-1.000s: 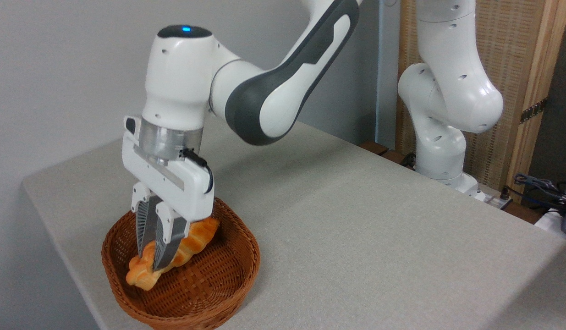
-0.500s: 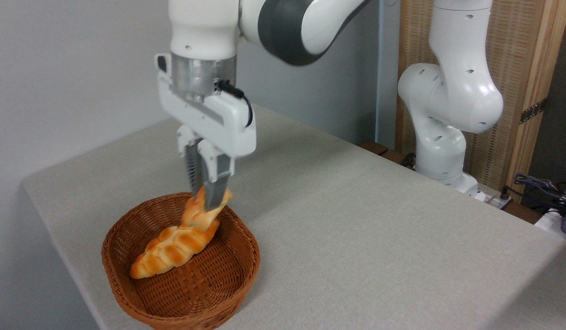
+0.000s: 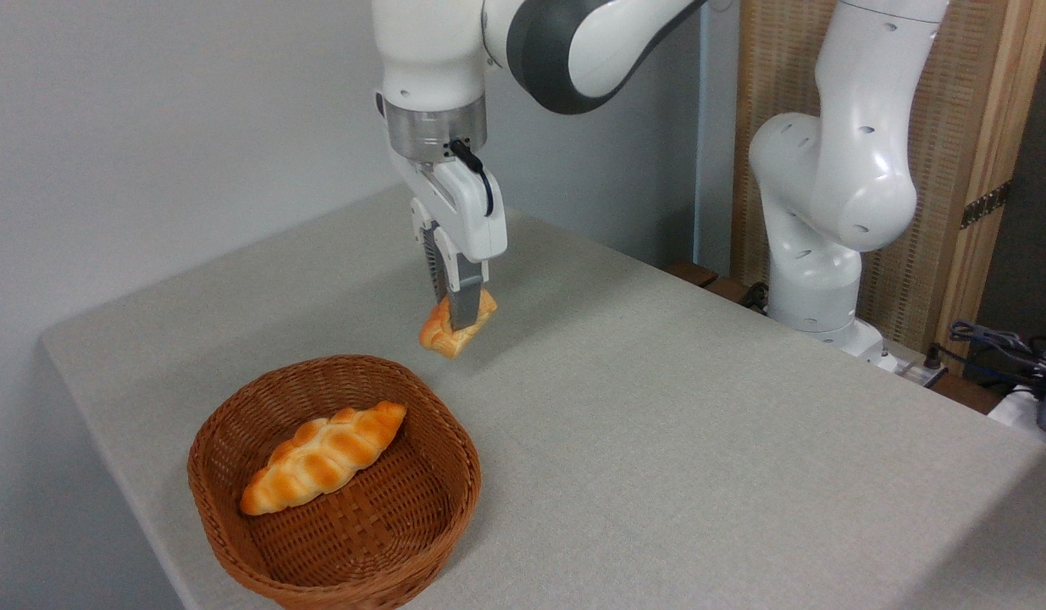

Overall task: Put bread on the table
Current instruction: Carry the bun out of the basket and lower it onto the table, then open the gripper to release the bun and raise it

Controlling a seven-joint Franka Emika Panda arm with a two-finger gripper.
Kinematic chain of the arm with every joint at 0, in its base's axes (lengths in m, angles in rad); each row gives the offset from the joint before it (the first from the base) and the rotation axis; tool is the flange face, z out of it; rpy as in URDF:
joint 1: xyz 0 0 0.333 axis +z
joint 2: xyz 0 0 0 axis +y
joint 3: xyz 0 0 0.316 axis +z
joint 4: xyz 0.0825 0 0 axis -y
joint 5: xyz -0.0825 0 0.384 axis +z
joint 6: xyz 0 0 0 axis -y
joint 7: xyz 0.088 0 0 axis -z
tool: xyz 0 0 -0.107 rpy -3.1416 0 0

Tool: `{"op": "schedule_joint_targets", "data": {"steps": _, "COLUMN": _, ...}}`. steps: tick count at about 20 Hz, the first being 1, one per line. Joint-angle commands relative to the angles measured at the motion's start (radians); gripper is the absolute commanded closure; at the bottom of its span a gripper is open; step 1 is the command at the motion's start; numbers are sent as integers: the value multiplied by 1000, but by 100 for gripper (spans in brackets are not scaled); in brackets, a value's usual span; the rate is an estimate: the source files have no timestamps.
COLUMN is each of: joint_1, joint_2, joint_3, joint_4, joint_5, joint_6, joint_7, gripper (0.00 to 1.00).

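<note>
Gripper (image 3: 455,318) clamped on the bread (image 3: 456,329) — fingers pointing down, pinching the small golden bun from its top, bun tilted. Bread hangs in the air above the table (image 3: 658,440), clear of the surface, just beyond the far right rim of the wicker basket (image 3: 235,525). Basket sits near the table's near-left corner — a long braided loaf (image 3: 323,457) lies diagonally inside it. Arm base stands at the far right edge of the table.

One small round golden-orange bun (image 3: 455,330), one long braided golden loaf (image 3: 323,457), one brown woven wicker basket (image 3: 438,508), all on or above one grey-beige speckled worktop (image 3: 700,440).
</note>
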Motion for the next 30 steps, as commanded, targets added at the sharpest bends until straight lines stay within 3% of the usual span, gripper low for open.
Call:
{"op": "schedule_joint_targets", "data": {"steps": 1, "joint_1": -91, "joint_2": -51, "joint_3": 56, "joint_4": -59, "joint_5": -19, "joint_6": -2, "joint_7": 14, "gripper": 32}}
{"op": "schedule_joint_targets", "data": {"steps": 2, "joint_1": -102, "joint_2": -50, "joint_3": 56, "joint_4": -69, "joint_5": -11, "joint_6": 0, "joint_7": 17, "gripper": 7}}
{"op": "schedule_joint_targets", "data": {"steps": 3, "joint_1": -107, "joint_2": -51, "joint_3": 56, "joint_4": -76, "joint_5": -8, "joint_6": 0, "joint_7": 23, "gripper": 0}}
{"op": "schedule_joint_targets", "data": {"steps": 8, "joint_1": -130, "joint_2": -44, "joint_3": 58, "joint_4": -95, "joint_5": -1, "joint_6": 13, "joint_7": 26, "gripper": 0}}
{"op": "schedule_joint_targets", "data": {"steps": 11, "joint_1": -130, "joint_2": -44, "joint_3": 56, "joint_4": -98, "joint_5": 42, "joint_6": 13, "joint_7": 28, "gripper": 0}}
{"op": "schedule_joint_targets", "data": {"steps": 24, "joint_1": -119, "joint_2": -50, "joint_3": 67, "joint_4": -87, "joint_5": 50, "joint_6": 29, "joint_7": 82, "gripper": 0}}
{"op": "schedule_joint_targets", "data": {"steps": 26, "joint_1": -121, "joint_2": -51, "joint_3": 110, "joint_4": -37, "joint_5": 74, "joint_6": 21, "joint_7": 77, "gripper": 0}}
{"op": "schedule_joint_targets", "data": {"steps": 30, "joint_1": -121, "joint_2": -48, "joint_3": 162, "joint_4": 95, "joint_5": 76, "joint_6": 0, "joint_7": 69, "gripper": 0}}
